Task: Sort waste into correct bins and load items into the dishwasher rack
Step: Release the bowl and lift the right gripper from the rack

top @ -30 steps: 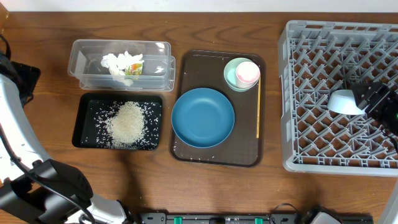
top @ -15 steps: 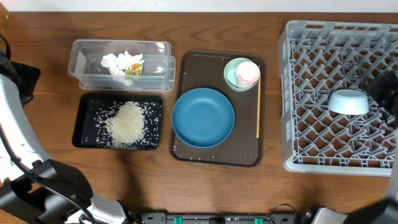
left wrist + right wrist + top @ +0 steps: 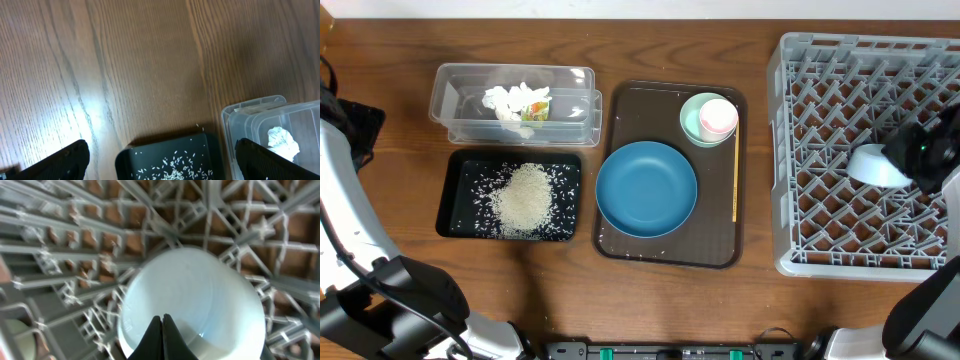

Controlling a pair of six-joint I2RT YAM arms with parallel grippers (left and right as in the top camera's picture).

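1. Surface: a brown wooden table point(image 3: 650, 40) carries the grey dishwasher rack point(image 3: 782, 150) at its right end.
2. Right gripper point(image 3: 162, 325): jaws fully closed, tips pressed together, gripping nothing. The tips sit over the white bowl point(image 3: 200, 295); contact cannot be confirmed.
3. The bowl lies inside the rack on the lattice, toward its right side.
4. Right arm: reaches in over the rack from the right edge.
5. Left gripper point(image 3: 161, 150): jaws spread wide and empty, hovering above the table beside the black tray point(image 3: 150, 152) and clear tub point(image 3: 250, 115).
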